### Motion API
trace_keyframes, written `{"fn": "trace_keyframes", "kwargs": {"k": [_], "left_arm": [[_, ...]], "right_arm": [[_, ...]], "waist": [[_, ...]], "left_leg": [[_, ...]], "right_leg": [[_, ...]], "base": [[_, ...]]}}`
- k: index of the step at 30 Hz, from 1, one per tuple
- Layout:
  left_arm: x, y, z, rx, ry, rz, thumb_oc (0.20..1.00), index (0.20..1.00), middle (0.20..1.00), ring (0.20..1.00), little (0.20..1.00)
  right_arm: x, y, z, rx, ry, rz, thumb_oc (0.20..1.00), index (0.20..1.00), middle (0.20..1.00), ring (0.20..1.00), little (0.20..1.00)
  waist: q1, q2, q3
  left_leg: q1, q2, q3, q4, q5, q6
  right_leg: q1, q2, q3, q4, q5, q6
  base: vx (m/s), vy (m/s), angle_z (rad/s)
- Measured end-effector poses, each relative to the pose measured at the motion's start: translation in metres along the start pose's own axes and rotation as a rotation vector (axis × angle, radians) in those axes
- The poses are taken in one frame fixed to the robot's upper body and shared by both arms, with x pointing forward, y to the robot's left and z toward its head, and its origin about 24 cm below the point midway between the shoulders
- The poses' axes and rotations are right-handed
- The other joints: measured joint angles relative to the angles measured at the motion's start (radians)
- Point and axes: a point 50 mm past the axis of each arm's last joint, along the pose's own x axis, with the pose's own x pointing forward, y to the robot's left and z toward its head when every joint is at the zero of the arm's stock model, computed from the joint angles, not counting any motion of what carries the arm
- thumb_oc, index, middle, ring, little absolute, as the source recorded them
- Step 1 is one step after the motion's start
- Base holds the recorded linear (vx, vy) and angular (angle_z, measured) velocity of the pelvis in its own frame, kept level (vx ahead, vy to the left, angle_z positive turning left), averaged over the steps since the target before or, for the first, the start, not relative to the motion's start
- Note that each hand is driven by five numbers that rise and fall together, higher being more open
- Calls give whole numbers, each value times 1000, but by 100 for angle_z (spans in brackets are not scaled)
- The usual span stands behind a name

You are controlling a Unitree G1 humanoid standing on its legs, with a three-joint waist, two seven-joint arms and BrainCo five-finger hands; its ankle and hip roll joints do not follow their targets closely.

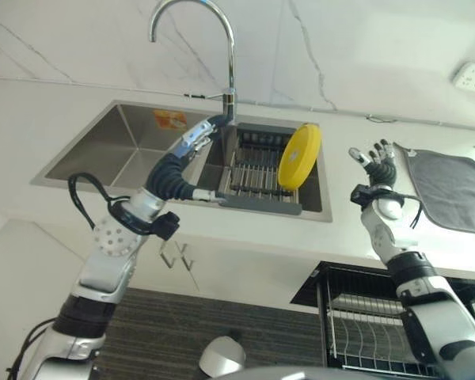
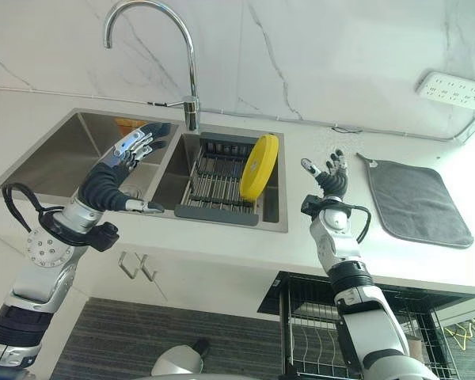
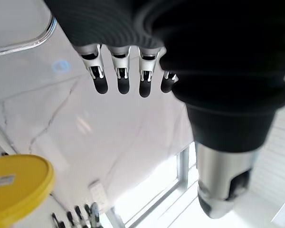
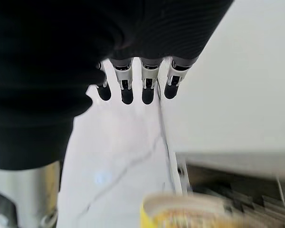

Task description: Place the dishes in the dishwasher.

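Upright on its edge, the yellow plate (image 2: 259, 167) is seen in the sink rack (image 2: 218, 186), between both hands. The right hand (image 2: 329, 176), empty with fingers spread, is judged slightly nearer; the left hand (image 2: 132, 148) hovers relaxed and empty. A label on the plate cannot be read.

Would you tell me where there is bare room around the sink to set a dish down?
Bare counter lies between the sink and the grey mat, under the open right hand. The left basin is bare too. The right basin is crowded: a rack holding the yellow plate.
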Motion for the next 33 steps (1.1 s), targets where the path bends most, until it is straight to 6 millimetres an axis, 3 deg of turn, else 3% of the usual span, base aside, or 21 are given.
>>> {"fn": "trace_keyframes", "kwargs": {"k": [7,15,19,24,33], "left_arm": [[0,-6,-6,-61,38,-27,1000,1000,1000,1000,1000],[2,-9,-5,-68,31,-40,1000,1000,1000,1000,1000],[2,-9,-5,-70,39,-52,1000,1000,1000,1000,1000],[1,-9,-6,-71,45,-53,1000,1000,1000,1000,1000],[1,-9,-8,-75,66,-64,1000,1000,1000,1000,1000]], "right_arm": [[-1,13,-3,65,22,167,1000,1000,1000,1000,1000],[2,21,4,72,7,165,1000,1000,1000,1000,1000],[2,21,-2,77,28,157,1000,1000,1000,1000,1000],[-3,32,-24,163,112,156,1000,1000,1000,1000,1000],[-4,32,-26,193,140,175,1000,1000,1000,1000,1000]], "waist": [[6,-1,4],[9,7,5],[7,8,4],[7,8,4],[8,7,4]], "left_leg": [[11,-4,1,18,-2,4],[10,-11,1,32,-14,10],[10,-20,4,37,-21,14],[10,-24,3,40,-21,16],[12,-18,7,37,-26,12]], "right_leg": [[20,1,-1,0,-8,4],[34,-9,-7,0,-11,6],[38,-18,-10,0,-11,7],[38,-25,-9,1,-11,6],[38,-22,0,0,-11,6]], "base": [[-9,-11,2],[-6,13,3],[52,9,2],[66,0,2],[33,-7,-1]]}}
